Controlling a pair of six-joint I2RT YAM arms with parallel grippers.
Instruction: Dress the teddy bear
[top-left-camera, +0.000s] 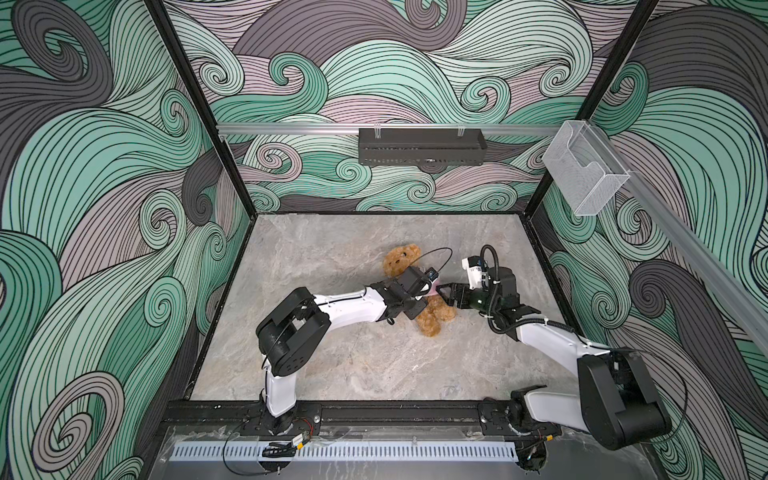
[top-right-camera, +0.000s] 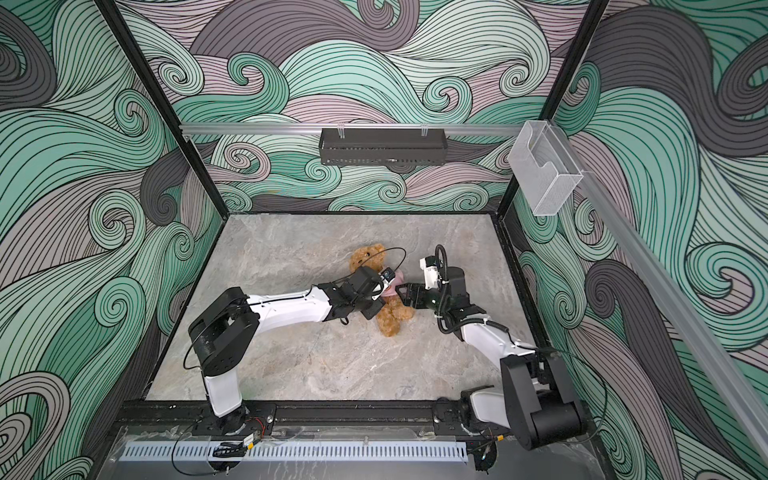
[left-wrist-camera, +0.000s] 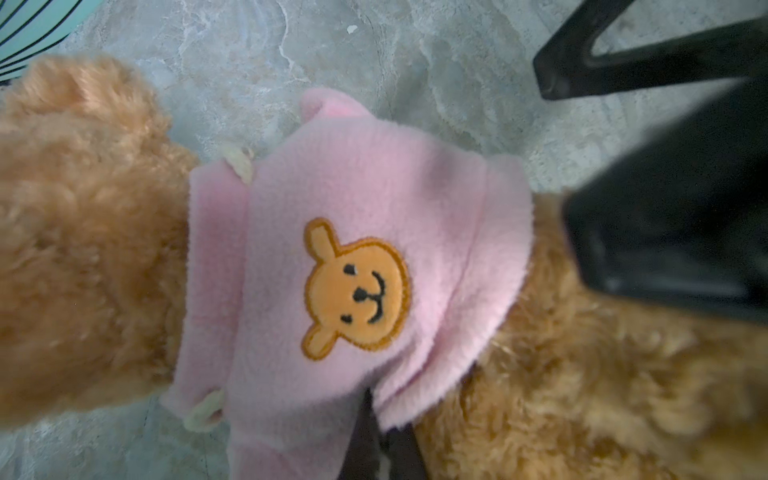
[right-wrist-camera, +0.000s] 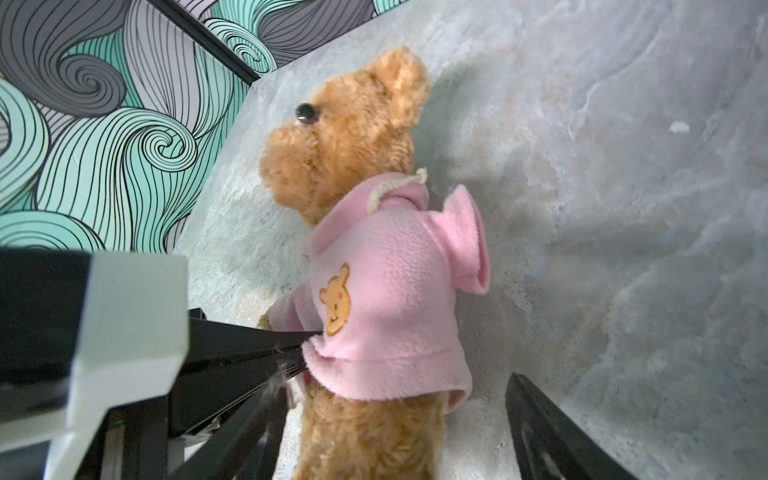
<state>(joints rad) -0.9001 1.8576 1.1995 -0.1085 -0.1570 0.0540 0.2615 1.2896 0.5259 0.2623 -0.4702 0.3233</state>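
Left jaws are pressed together on the lower hem of the pink garment (right-wrist-camera: 386, 299); right jaws stand spread beside it, holding nothing. The teddy bear (top-left-camera: 401, 262) lies face up on the counter (top-left-camera: 332, 365), garment already over its chest. Looks like the fitting stage: next, tug the hem down evenly, and one sleeve (right-wrist-camera: 467, 241) seems empty.

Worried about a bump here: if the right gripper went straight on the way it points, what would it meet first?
Most likely the teddy bear: the open right gripper points at its furry belly just below the hem of the pink fleece sweater, though depth is hard to judge.
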